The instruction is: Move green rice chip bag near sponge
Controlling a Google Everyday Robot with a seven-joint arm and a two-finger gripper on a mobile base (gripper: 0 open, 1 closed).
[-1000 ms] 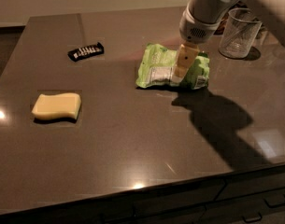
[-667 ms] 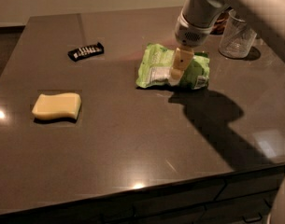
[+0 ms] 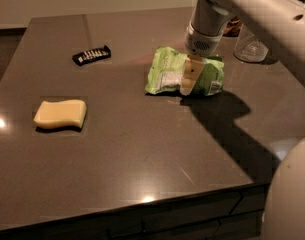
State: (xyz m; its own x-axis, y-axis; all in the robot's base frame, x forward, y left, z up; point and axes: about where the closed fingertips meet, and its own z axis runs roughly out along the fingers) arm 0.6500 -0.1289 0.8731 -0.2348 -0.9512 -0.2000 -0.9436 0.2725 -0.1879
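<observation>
The green rice chip bag (image 3: 167, 71) lies on the dark tabletop, right of centre, with its white label panel facing up. My gripper (image 3: 189, 80) hangs from the white arm (image 3: 252, 14) and points down at a slight tilt at the middle of the bag, reaching its surface. The gripper hides part of the bag. The pale yellow sponge (image 3: 60, 114) lies flat at the left of the table, far from the bag and the gripper.
A small black remote-like bar (image 3: 91, 55) lies at the back left. A clear glass container (image 3: 249, 46) stands at the back right behind the arm. The table's front edge (image 3: 142, 206) runs across the bottom. The robot's white body (image 3: 292, 194) fills the lower right corner.
The gripper has come down and slightly left onto the bag. The bag, sponge and black bar have not moved.
</observation>
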